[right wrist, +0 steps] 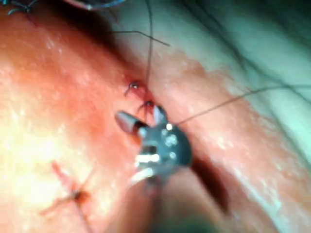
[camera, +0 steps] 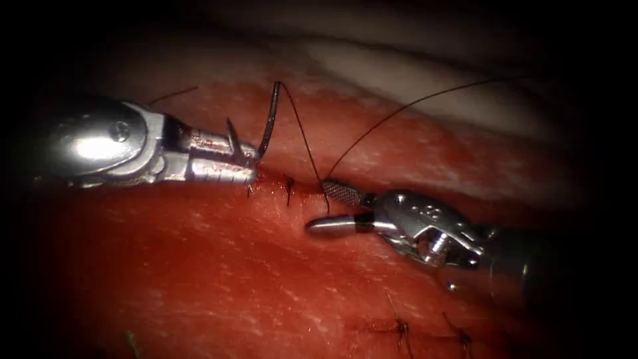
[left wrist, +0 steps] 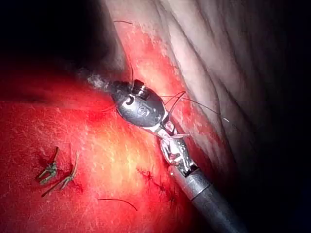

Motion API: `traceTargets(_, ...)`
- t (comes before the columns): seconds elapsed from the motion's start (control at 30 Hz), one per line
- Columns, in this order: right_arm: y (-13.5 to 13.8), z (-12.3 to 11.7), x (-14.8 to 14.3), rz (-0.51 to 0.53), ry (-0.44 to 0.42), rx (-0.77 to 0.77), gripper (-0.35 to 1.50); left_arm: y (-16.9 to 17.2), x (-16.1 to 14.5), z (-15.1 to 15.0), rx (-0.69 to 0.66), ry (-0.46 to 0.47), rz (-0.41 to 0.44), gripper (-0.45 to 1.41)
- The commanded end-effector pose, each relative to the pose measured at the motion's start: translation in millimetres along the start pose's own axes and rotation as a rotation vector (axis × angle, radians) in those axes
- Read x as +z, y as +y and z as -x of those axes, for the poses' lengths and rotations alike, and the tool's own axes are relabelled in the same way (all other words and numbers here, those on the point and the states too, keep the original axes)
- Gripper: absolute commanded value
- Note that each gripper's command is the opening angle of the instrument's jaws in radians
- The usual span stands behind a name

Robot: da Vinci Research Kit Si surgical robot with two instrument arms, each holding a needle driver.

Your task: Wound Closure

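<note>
Nearest the endoscope there are two finished stitches (camera: 432, 332) sitting in the tissue (camera: 199, 279), just in front of the right pincer (camera: 322, 206). That right pincer is spread wide open and grasping nothing; its upper jaw lies right by the cut (camera: 292, 185), and the thread (camera: 399, 112) runs down past that jaw's tip, close enough that I can't tell if they touch. Two more dark stitches (camera: 289, 186) cross the cut between the two pincers. Across from it, the left pincer (camera: 249, 163) is clenched on the curved needle (camera: 268, 123) near its lower end. The needle stands up above those jaws, clear of the tissue, with the thread leaving its top end, dropping to the cut, then arcing away behind the right pincer.
</note>
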Motion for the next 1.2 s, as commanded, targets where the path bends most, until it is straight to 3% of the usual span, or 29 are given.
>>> traceTargets(0.03, 0.2, 0.0, 1.1, -0.001, 0.0, -0.002, 0.84, 0.4, 0.6, 0.4, -0.002, 0.001, 0.003, -0.35)
traceTargets(0.07, 0.3, 0.1, 1.2, 0.002, -0.008, -0.01, 0.73, 0.4, 0.6, 0.3, -0.002, 0.001, 0.003, -0.35)
traceTargets(0.23, 0.4, 0.5, 1.4, 0.003, -0.028, -0.026, 0.49, 0.5, 0.6, 0.1, -0.004, 0.002, 0.006, -0.35)
traceTargets(0.27, 0.4, 0.5, 1.4, -0.006, -0.029, -0.032, 0.16, 0.6, 0.5, 0.0, -0.004, 0.002, 0.006, -0.35)
traceTargets(0.3, 0.4, 0.6, 1.4, -0.025, -0.032, -0.05, -0.35, 0.6, 0.5, -0.1, -0.005, 0.004, 0.009, -0.35)
traceTargets(0.57, -1.3, 0.5, 0.7, -0.066, -0.061, -0.066, -0.35, 0.6, 0.1, -0.2, 0.0, 0.006, 0.013, -0.35)
traceTargets(1.0, -8.8, -3.0, -0.6, -0.163, -0.085, -0.031, -0.35, 0.3, -0.5, 1.4, 0.012, 0.005, 0.02, -0.35)
traceTargets(1.2, -12.0, -4.9, -0.5, -0.225, -0.064, -0.029, -0.35, -0.7, -2.8, 1.0, 0.008, 0.0, 0.014, -0.35)
